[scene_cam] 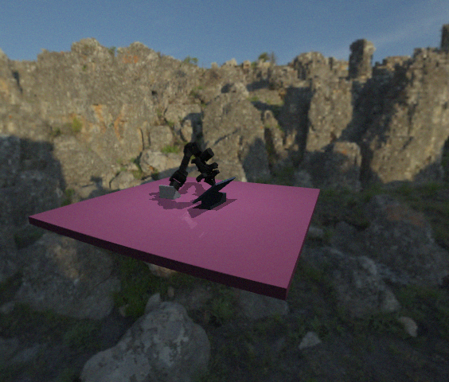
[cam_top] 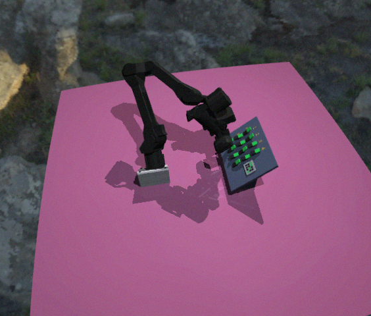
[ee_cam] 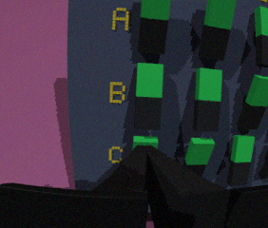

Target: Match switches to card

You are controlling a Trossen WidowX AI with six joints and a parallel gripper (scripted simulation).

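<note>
The tilted blue-grey panel (cam_top: 238, 180) (ee_cam: 93, 52) carries rows of green and dark grey switches. The small white card (cam_top: 249, 167) shows dark and green squares; its pattern is too small to read surely. My gripper (ee_cam: 143, 152) is shut and empty, its tips in front of the first switch of row C (ee_cam: 145, 141), covering most of it. Contact cannot be told. The first switch of row B (ee_cam: 149, 81) and its right neighbour (ee_cam: 208, 85) show bright green halves. The second switch of row C (ee_cam: 200, 152) shows a darker green half. In the top view the fingertips are hidden.
The arm's grey base block (cam_top: 153, 176) (scene_cam: 169, 192) stands left of the panel on the pink table (cam_top: 145, 255) (scene_cam: 134, 230). The switches stand close together beside the tips. The panel's raised far edge shows in the exterior view. The letters A, B and C mark the rows.
</note>
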